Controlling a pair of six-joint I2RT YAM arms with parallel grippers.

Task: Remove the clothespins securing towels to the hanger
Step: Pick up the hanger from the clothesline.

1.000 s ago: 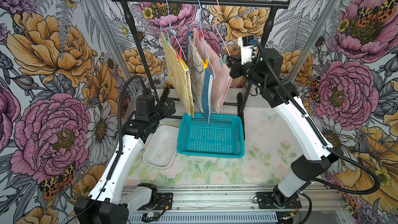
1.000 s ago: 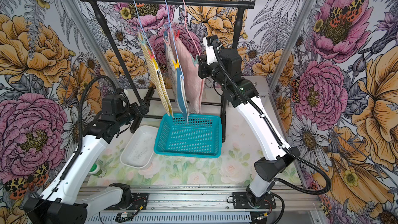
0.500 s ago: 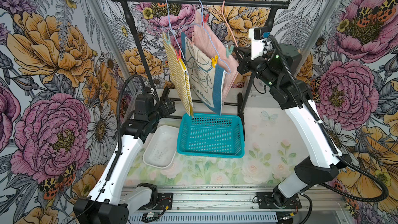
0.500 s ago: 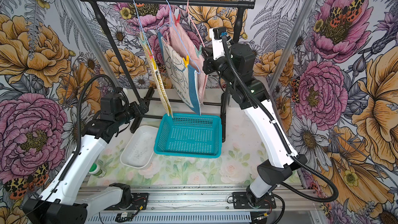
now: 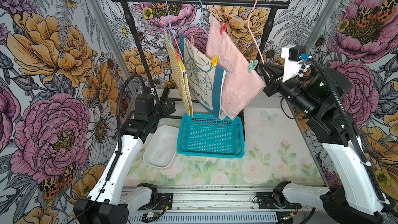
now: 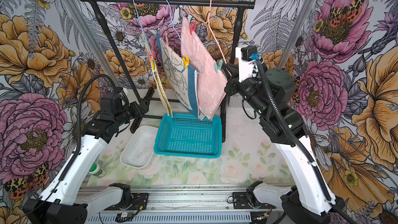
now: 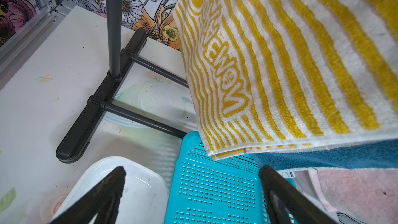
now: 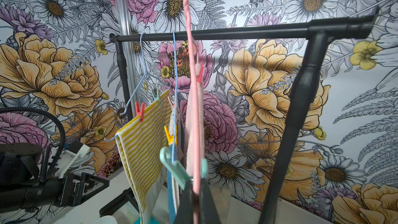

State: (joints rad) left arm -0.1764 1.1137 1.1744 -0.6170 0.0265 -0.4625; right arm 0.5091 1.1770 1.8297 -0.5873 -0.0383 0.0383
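The mint clothespin (image 5: 252,65) nearest my right arm grips the low corner of the pink towel (image 5: 232,76). Its long axis is tilted off upright, with the handles up and toward that arm and the jaws down over the towel's edge. It is pale mint plastic with a looped handle end. A red clothespin (image 5: 224,28) pins the same towel's high corner, handles up.

On the cream towel (image 5: 200,76), which has a blue border and a line drawing, a yellow clothespin (image 5: 214,60) and a pale pink clothespin (image 5: 191,40) stand the same way. The striped towel (image 8: 142,147) carries a second red clothespin (image 8: 139,108) and a second mint clothespin (image 8: 156,96).

All three towels hang slanted from wire hangers, two on the black rail (image 5: 193,0) and the pink one lifted off it, with their lower ends over the teal basket (image 5: 210,155).

My right claw (image 8: 195,183) is clamped tight on the wire of the pink hanger (image 8: 187,24). The mint clothespin is right at its tips, and I cannot tell whether they touch.

My left claw (image 7: 191,172) is spread wide and holds nothing. It sits well above the tabletop (image 5: 269,130), the white tray (image 5: 159,149) and the basket's edge.
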